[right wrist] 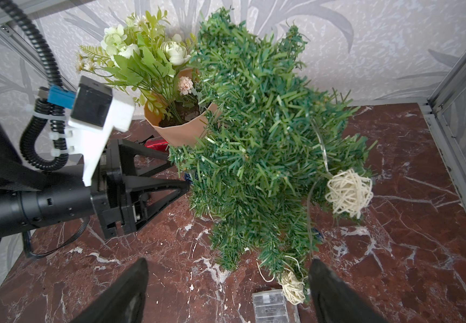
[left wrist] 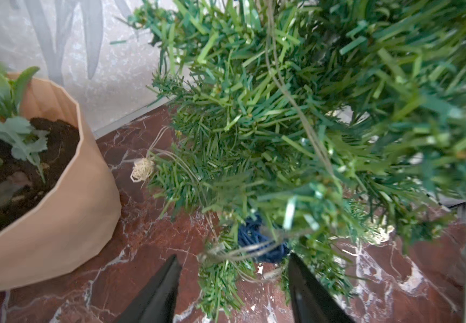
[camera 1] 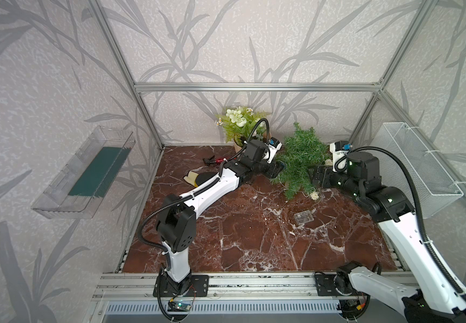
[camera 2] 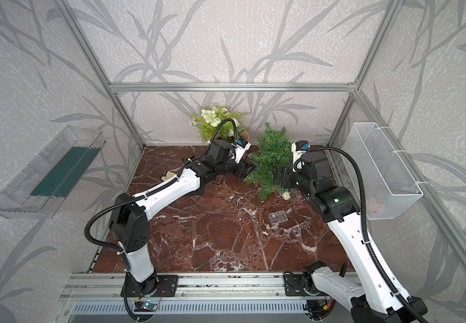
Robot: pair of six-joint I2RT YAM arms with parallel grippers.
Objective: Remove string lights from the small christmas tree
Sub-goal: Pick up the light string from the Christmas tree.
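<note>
The string lights [right wrist: 349, 193], thin pale wire with cream and blue woven balls, are wound through the small bushy green christmas tree [camera 1: 300, 162], upper right of centre in both top views. Their clear plastic battery box [camera 1: 304, 217] lies on the red marble tabletop [camera 1: 240, 237] below. Left gripper [left wrist: 233, 257]: spread, a blue ball [left wrist: 254, 237] and wire loop in the gap, nothing pinched! Right gripper [right wrist: 229, 261] gapes wide on the opposite flank, empty. They bracket the tree, I'd say, to unwind from both sides. Peach pot [camera 1: 237, 146] crowds the tree's upper left; free room lies lower centre.
</note>
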